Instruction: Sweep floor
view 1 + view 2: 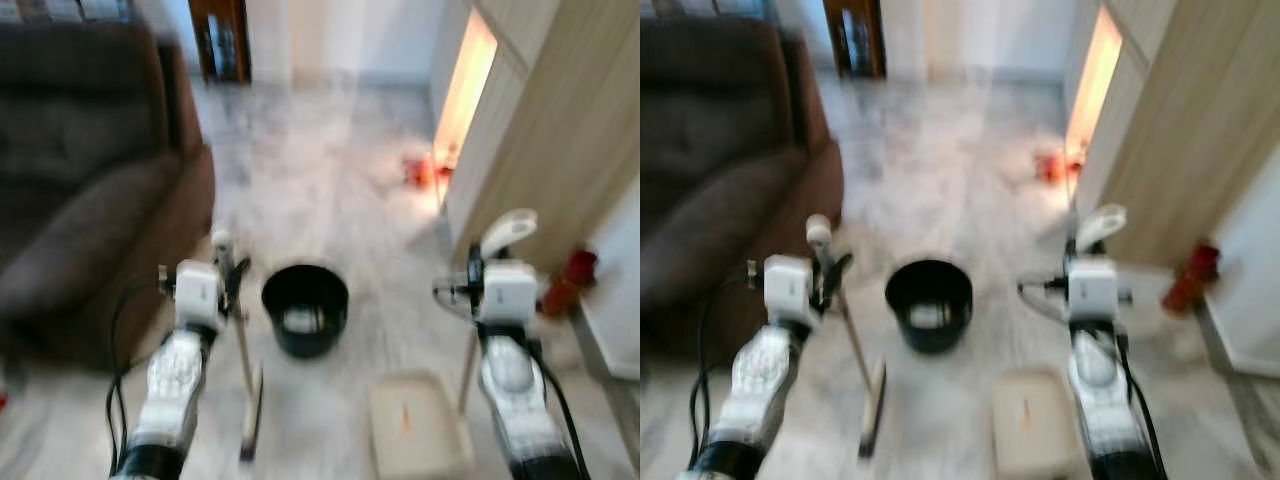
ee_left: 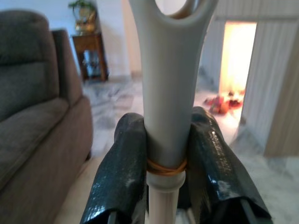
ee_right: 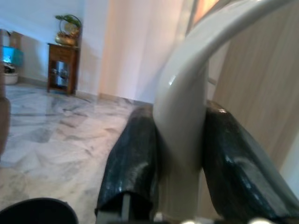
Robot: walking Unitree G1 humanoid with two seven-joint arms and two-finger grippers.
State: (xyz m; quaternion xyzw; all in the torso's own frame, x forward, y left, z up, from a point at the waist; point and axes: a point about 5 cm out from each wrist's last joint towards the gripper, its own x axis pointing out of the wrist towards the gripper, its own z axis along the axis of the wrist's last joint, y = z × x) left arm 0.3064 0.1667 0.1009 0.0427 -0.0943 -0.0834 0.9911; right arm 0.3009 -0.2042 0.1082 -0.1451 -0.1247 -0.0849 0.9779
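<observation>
Gripping broom [image 1: 243, 360] in left fingers [image 2: 122, 177], dustpan [image 1: 415, 425] in right fingers [image 3: 135, 163]; steering toward litter [image 1: 425, 170] at one o'clock.

You see a pale marble floor [image 1: 300, 170]. On it stand a brown sofa [image 1: 90, 180], a black bucket [image 1: 305, 308] at centre, a cream dustpan [image 1: 412, 425] and, near the lit doorway, blurred red things [image 1: 420, 170].

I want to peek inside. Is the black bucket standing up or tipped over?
Standing up. The black bucket sits on the floor with its round opening facing upward.
</observation>
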